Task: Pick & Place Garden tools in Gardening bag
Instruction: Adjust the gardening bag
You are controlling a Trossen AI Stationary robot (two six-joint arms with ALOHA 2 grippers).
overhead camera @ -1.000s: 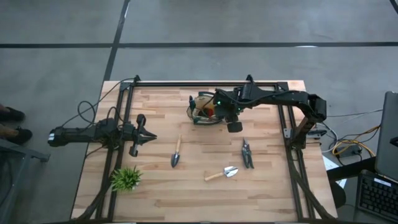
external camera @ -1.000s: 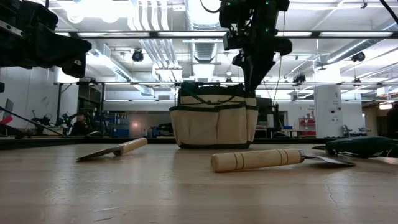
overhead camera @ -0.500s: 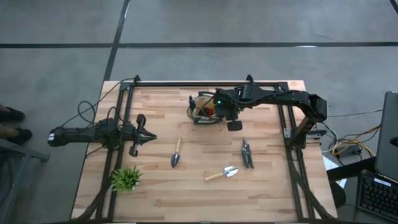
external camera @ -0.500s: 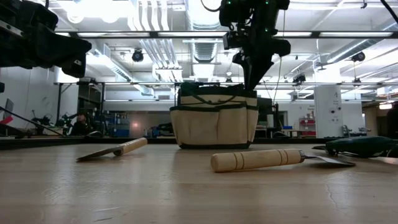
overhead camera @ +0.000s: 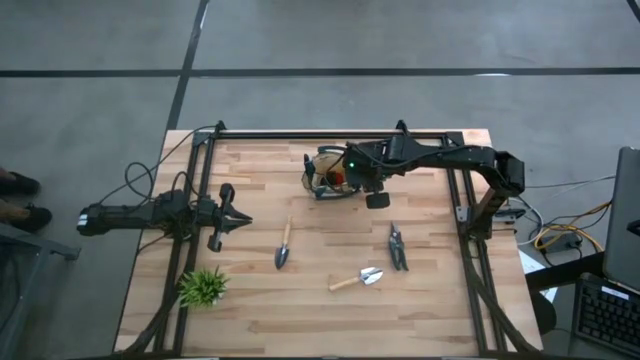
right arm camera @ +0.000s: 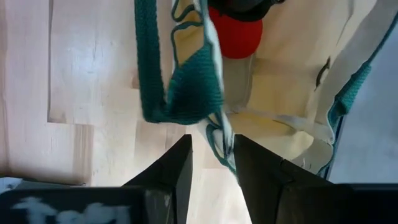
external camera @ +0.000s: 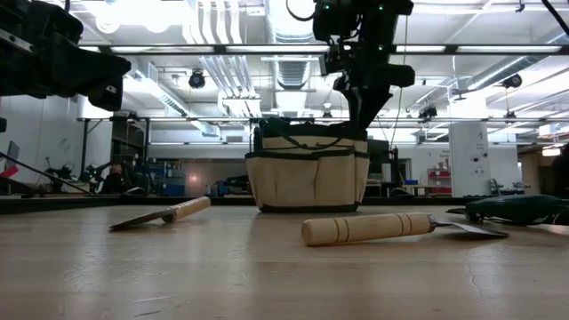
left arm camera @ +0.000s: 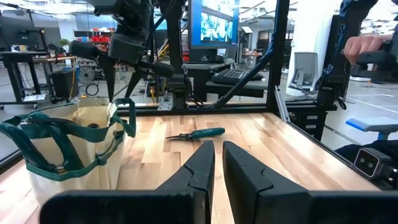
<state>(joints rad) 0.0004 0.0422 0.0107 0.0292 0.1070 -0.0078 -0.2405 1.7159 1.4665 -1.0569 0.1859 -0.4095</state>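
The right gripper (right arm camera: pixel 210 163) hangs over the small tan canvas bag with dark green handles (overhead camera: pixel 326 174) at the far middle of the table, its fingers slightly apart with nothing between them, straddling the bag's green-trimmed rim. Compared with a second ago it has crept a touch further over the opening, and the bag has nudged slightly sideways in the low view. A red rounded tool (right arm camera: pixel 235 34) lies inside (so one item looks delivered).

Still on the boards: a wooden-handled metal trowel (overhead camera: pixel 285 245), a second wooden-handled trowel (overhead camera: pixel 357 279) and dark-handled pruning shears (overhead camera: pixel 398 247), all well apart from the bag. The left gripper (left arm camera: pixel 215 163) waits at the table's left edge, fingers together, empty.
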